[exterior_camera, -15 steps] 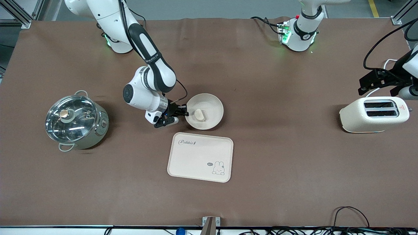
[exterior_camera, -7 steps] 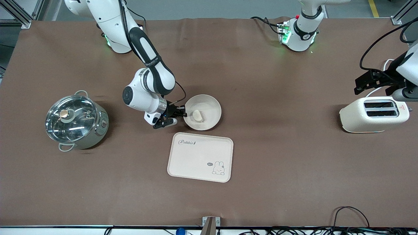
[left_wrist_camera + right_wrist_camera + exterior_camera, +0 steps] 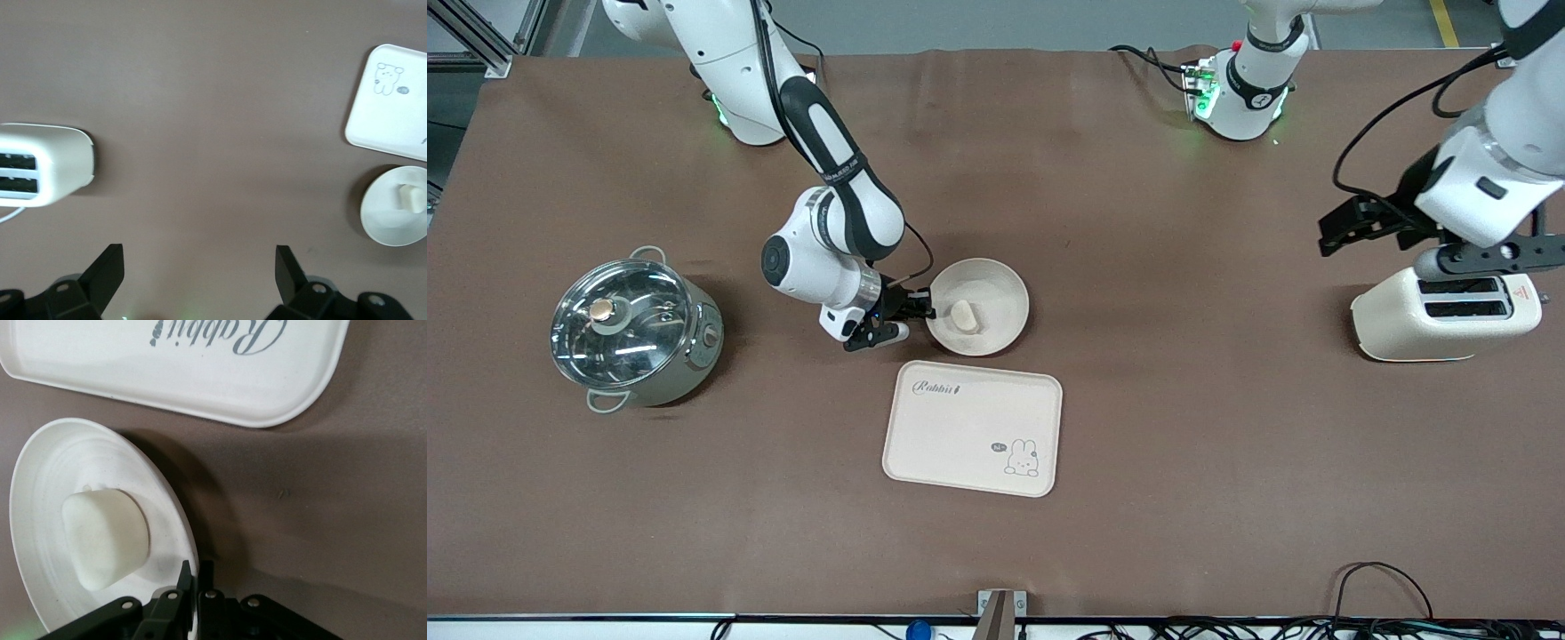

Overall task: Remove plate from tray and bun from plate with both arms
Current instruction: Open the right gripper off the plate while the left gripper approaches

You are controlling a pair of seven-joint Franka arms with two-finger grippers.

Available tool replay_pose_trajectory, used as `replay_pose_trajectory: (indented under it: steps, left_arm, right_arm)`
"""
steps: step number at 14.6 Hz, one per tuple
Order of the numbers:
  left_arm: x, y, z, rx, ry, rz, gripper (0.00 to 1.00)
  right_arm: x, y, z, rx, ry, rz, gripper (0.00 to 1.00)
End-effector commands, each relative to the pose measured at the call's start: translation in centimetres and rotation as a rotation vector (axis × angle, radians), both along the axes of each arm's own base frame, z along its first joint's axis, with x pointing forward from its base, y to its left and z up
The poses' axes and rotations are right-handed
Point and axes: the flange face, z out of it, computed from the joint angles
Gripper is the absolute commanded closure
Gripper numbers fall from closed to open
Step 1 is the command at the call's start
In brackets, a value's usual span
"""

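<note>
The cream plate [image 3: 996,293] is held near the middle of the table, just farther from the front camera than the rabbit tray, with the pale bun [image 3: 964,315] lying in it. My right gripper [image 3: 921,307] is shut on the plate's rim at the side toward the right arm's end. In the right wrist view the fingers pinch the rim [image 3: 198,577], with the plate [image 3: 47,473] and the bun [image 3: 105,539] beside them. My left gripper [image 3: 1352,227] is open and empty, up in the air over the table beside the toaster. The left wrist view shows its gripper [image 3: 200,263], the plate [image 3: 383,217] and the bun [image 3: 410,198].
A rectangular cream tray with a rabbit drawing [image 3: 960,444] lies nearer to the front camera than the plate; it also shows in both wrist views [image 3: 200,380] [image 3: 400,113]. A white toaster [image 3: 1445,313] stands at the left arm's end. A steel pot with a glass lid [image 3: 633,327] stands at the right arm's end.
My right gripper has drawn the plate with the bun slightly toward the right arm's end. My left arm has swung toward the table's middle, away from the toaster.
</note>
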Motion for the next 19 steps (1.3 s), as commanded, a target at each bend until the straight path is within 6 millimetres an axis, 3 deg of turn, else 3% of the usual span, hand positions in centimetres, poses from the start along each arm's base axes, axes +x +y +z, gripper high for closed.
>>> replay_pose_trajectory:
  steps: [1, 2, 3, 4, 5, 9, 10, 14, 17, 19]
  left_arm:
    - [-0.3, -3.7, -0.5, -0.025, -0.003, 0.04, 0.0]
    - [-0.3, -5.0, -0.8, -0.031, -0.009, 0.051, 0.0]
    - [-0.3, -6.0, -1.0, -0.036, -0.013, 0.059, 0.0]
    - [-0.2, -6.5, -1.2, -0.039, -0.016, 0.062, 0.0]
    - [-0.3, -7.1, -1.0, -0.044, -0.023, 0.053, 0.0]
    - [-0.1, -7.5, -1.5, -0.049, -0.025, 0.056, 0.0]
    - [-0.1, -8.6, -1.8, -0.054, -0.027, 0.055, 0.0]
    - [-0.1, -15.8, -6.1, -0.077, -0.004, 0.099, 0.0]
    - [0.5, -20.5, -10.3, -0.112, -0.011, 0.082, 0.0]
    - [-0.4, -25.5, -13.4, -0.124, -0.017, 0.127, 0.0]
  right_arm:
    - [-0.2, -0.2, 0.3, 0.027, -0.006, -0.016, 0.72]
    - [-0.2, 0.0, 0.4, 0.029, -0.005, -0.015, 0.43]
    - [-0.2, 0.2, 0.9, 0.036, -0.001, -0.022, 0.35]
    - [-0.2, 0.5, 1.6, 0.043, 0.009, -0.046, 0.11]
    - [0.1, 0.7, 3.3, 0.058, 0.009, -0.078, 0.0]
    - [1.3, 0.0, 7.9, 0.109, -0.033, -0.103, 0.0]
    - [1.9, -0.8, 9.2, 0.126, -0.039, -0.116, 0.0]
    - [3.0, -3.1, 15.1, 0.185, 0.038, -0.253, 0.0]
    - [3.6, -4.7, 20.5, 0.238, 0.216, -0.591, 0.0]
    - [3.0, -5.6, 22.5, 0.255, 0.251, -0.661, 0.0]
